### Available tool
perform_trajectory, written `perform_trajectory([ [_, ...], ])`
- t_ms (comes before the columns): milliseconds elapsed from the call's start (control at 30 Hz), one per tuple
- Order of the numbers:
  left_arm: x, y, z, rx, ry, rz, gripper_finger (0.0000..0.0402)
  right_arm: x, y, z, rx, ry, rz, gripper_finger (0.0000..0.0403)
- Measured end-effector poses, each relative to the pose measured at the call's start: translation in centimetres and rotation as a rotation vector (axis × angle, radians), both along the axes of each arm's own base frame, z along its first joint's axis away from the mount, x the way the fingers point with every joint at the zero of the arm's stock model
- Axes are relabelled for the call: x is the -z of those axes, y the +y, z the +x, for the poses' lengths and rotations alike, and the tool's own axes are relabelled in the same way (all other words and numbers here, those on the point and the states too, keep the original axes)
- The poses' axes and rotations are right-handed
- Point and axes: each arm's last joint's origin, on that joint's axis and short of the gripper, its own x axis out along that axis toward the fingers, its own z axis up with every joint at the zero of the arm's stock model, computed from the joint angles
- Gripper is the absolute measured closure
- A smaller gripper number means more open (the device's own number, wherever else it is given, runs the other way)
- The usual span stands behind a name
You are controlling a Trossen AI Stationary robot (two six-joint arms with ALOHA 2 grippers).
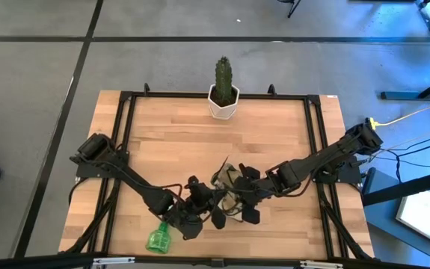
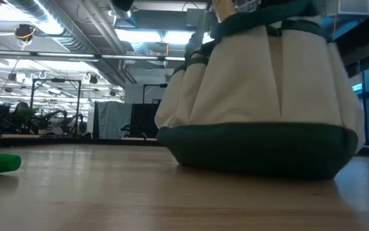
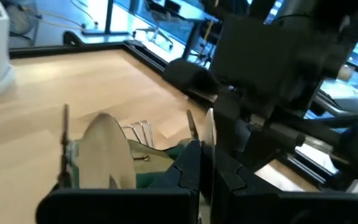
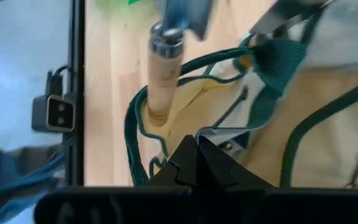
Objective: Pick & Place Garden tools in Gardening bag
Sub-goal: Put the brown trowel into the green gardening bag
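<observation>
The gardening bag (image 2: pixel 261 96), cream cloth with dark green trim, stands on its base mid-table (image 1: pixel 226 179). A silver trowel blade (image 3: pixel 104 152) and fork tines (image 3: pixel 142 130) stick up out of it. A wooden-handled tool (image 4: pixel 162 74) stands handle-down in a side pocket. My left gripper (image 3: pixel 205 177) is shut on metal at the bag's left side (image 1: pixel 209 200). My right gripper (image 4: pixel 197 163) is shut on the bag's rim, at the bag's right (image 1: pixel 238 187). The green spray bottle (image 1: pixel 157 239) lies on the table near the front edge. My left gripper pinches a thin silver metal strip (image 3: pixel 209 134), seen edge-on, between its two fingers, reaching almost level from the table's left. Which tool the strip belongs to cannot be told from this view. My right gripper pinches the dark green trimmed edge (image 4: pixel 188 142) of the bag's rim between its two fingers, slanting down from the table's right. The cloth there is pulled up into a fold; one layer or several, I cannot tell. The bag's base stays on the table.
A green cactus in a white pot (image 1: pixel 223 93) stands at the table's far edge, middle. Black frame rails (image 1: pixel 121 149) run along the table's sides. Bare wood lies between the pot and the bag.
</observation>
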Motion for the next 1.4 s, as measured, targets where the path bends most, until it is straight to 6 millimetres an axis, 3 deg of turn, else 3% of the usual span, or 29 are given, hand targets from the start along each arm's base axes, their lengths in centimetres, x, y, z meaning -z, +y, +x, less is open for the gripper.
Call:
perform_trajectory([
  [233,-0.1,0.8,0.9,0.069,0.028,-0.011,0.0400,2.6,2.4,0.5,-0.107,0.073,0.047,0.0403],
  [367,-0.1,1.3,1.4,0.162,0.066,-0.019,0.0400,2.6,3.3,0.3,-0.153,0.047,0.034,0.0403],
  [700,0.1,2.1,2.1,0.211,0.097,0.001,0.0400,1.2,2.7,0.0,-0.139,-0.013,0.012,0.0403],
  [1000,4.4,0.4,4.7,0.266,0.006,-0.061,0.0400,1.4,2.7,-0.2,-0.152,0.010,0.004,0.0402],
  [1400,4.2,-0.9,3.5,0.223,0.026,-0.006,0.0400,1.5,2.4,-0.4,-0.128,0.033,-0.037,0.0402],
])
